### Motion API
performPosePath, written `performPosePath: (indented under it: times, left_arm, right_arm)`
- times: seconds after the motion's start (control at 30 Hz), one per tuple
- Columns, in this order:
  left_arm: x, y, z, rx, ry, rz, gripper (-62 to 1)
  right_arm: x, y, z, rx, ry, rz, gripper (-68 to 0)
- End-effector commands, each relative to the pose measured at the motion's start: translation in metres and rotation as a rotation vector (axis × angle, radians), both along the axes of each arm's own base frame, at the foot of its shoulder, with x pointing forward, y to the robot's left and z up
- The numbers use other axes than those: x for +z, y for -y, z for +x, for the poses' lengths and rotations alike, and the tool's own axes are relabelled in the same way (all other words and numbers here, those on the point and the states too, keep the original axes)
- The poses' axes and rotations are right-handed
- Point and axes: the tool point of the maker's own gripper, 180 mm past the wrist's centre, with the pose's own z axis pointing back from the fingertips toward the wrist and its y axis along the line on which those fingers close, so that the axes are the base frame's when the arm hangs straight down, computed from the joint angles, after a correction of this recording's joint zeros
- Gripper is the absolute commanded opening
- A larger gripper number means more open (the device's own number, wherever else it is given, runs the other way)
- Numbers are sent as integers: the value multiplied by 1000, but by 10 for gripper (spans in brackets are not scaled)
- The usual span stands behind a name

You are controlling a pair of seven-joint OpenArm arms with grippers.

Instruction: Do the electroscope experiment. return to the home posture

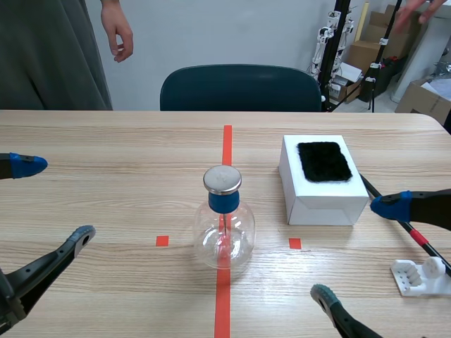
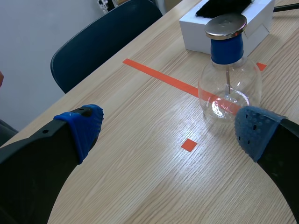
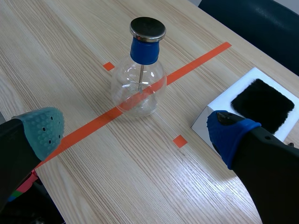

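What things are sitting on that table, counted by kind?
glass flask: 1
white box: 1
black fur pad: 1
black rod: 1
white plastic stand: 1
Total: 5

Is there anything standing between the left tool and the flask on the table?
No, nothing visible. The left tool is open, and only bare table lies between it and the flask. The box stands beyond the flask, not in the path.
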Motion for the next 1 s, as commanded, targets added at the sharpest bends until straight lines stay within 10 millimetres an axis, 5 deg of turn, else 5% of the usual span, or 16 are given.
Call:
performPosePath:
  times: [0.0,0.97]
  left_arm:
    - [8,-1,2,-1,27,-11,-15]
    - [9,0,2,-4,32,-17,14]
  right_arm:
    - [9,-3,2,7,23,21,-43]
    - [9,-3,2,7,23,21,-43]
